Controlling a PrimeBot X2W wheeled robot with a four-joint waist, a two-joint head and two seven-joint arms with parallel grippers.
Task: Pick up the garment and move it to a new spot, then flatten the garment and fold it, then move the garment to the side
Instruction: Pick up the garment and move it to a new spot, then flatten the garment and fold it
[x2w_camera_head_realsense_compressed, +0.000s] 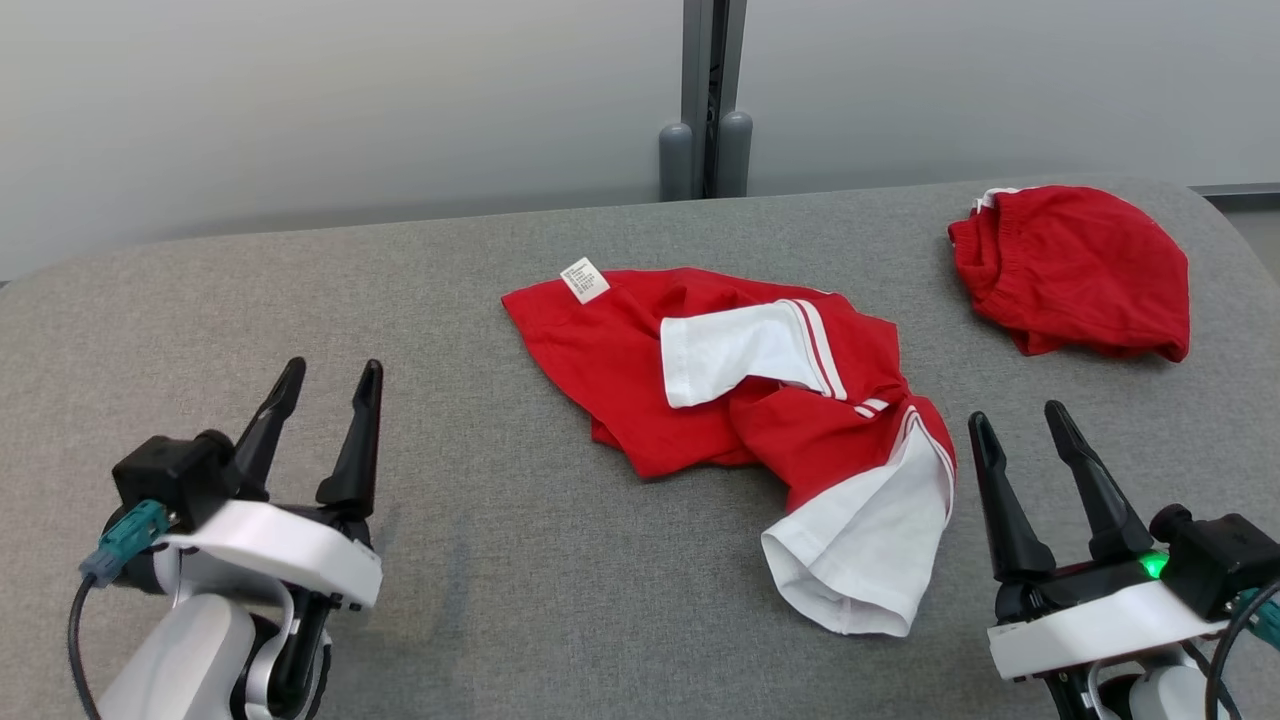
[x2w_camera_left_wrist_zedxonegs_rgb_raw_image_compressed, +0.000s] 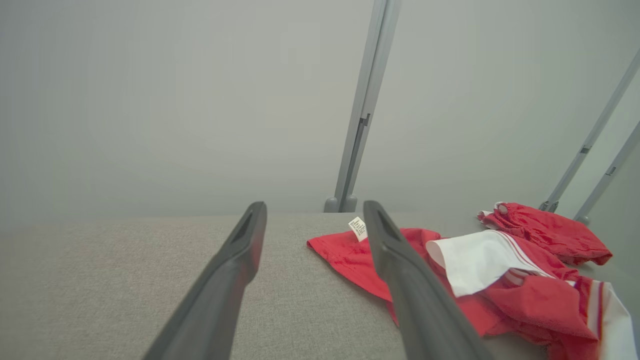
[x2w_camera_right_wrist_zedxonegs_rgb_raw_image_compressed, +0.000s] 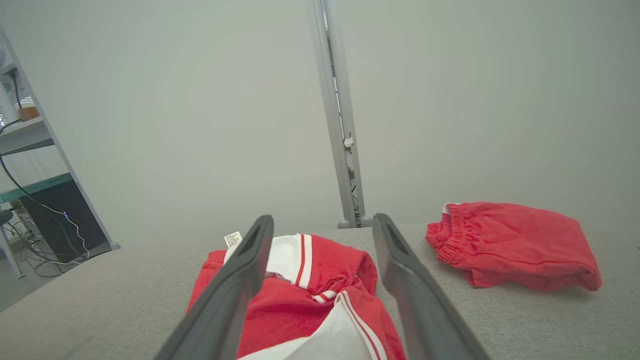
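Observation:
A crumpled red garment (x2w_camera_head_realsense_compressed: 740, 395) with white sleeves, white stripes and a small white tag lies at the middle of the grey table (x2w_camera_head_realsense_compressed: 480, 560). It also appears in the left wrist view (x2w_camera_left_wrist_zedxonegs_rgb_raw_image_compressed: 505, 290) and the right wrist view (x2w_camera_right_wrist_zedxonegs_rgb_raw_image_compressed: 320, 285). My left gripper (x2w_camera_head_realsense_compressed: 325, 385) hovers open at the lower left, well apart from the cloth. At the lower right my right gripper (x2w_camera_head_realsense_compressed: 1015, 420) stands open just beside the garment's white sleeve end, holding nothing. In their own views the left gripper (x2w_camera_left_wrist_zedxonegs_rgb_raw_image_compressed: 312, 212) and right gripper (x2w_camera_right_wrist_zedxonegs_rgb_raw_image_compressed: 322, 222) show spread fingers.
A second red piece with an elastic waistband (x2w_camera_head_realsense_compressed: 1075, 270) lies folded at the table's far right. A grey post (x2w_camera_head_realsense_compressed: 710, 100) rises behind the far edge against a pale wall. Shelving and cables (x2w_camera_right_wrist_zedxonegs_rgb_raw_image_compressed: 30, 190) stand off to the left in the right wrist view.

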